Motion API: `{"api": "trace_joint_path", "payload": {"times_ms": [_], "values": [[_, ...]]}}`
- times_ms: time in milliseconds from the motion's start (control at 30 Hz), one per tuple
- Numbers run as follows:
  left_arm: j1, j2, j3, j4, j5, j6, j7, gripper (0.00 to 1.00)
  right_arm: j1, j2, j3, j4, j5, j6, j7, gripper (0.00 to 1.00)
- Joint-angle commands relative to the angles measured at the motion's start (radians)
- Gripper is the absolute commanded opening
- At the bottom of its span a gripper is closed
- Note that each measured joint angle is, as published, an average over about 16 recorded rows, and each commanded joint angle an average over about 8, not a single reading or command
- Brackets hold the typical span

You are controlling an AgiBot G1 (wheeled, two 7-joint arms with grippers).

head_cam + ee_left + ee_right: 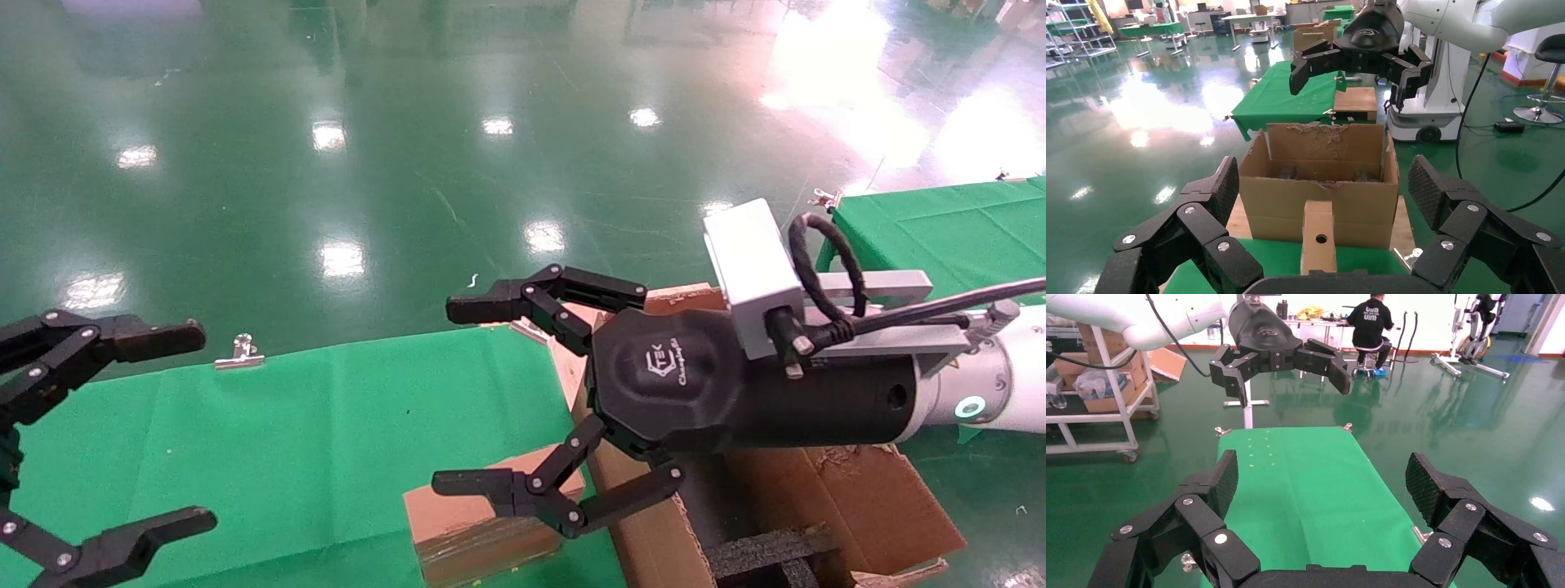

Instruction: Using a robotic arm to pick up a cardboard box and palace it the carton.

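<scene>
The small cardboard box (482,523) stands on its narrow side on the green table (327,441), just left of the carton (866,490). In the left wrist view the box (1318,236) shows its round hole, with the carton (1321,196) behind it. My right gripper (458,396), on the white arm with the green ring, is open and empty, hovering above the box and the carton's left wall. It also shows in the left wrist view (1358,52). My left gripper (196,425) is open and empty at the table's left end, facing the box.
Black foam inserts (768,551) lie inside the carton. Metal clips (239,353) hold the cloth at the table's far edge. A second green table (940,220) stands at the far right. A seated person (1369,324) and a shelf trolley (1095,386) are beyond the table.
</scene>
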Motion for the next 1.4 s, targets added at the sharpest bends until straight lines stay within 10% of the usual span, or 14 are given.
{"api": "trace_joint_path", "payload": {"times_ms": [33, 367, 667, 1000, 1400], "values": [[0.0, 0.0, 0.0, 0.0, 0.0, 0.0, 0.0, 1.0, 0.0, 0.0, 0.0, 0.0, 0.0, 0.0, 0.0, 1.0], [0.0, 0.0, 0.0, 0.0, 0.0, 0.0, 0.0, 1.0, 0.0, 0.0, 0.0, 0.0, 0.0, 0.0, 0.0, 1.0], [0.0, 0.0, 0.0, 0.0, 0.0, 0.0, 0.0, 0.0, 0.0, 0.0, 0.0, 0.0, 0.0, 0.0, 0.0, 1.0], [0.0, 0.0, 0.0, 0.0, 0.0, 0.0, 0.0, 0.0, 0.015, 0.0, -0.021, 0.0, -0.038, -0.002, 0.017, 1.0], [-0.001, 0.0, 0.001, 0.001, -0.001, 0.0, 0.001, 0.0, 0.208, -0.082, -0.201, -0.029, -0.366, -0.064, 0.079, 1.0]]}}
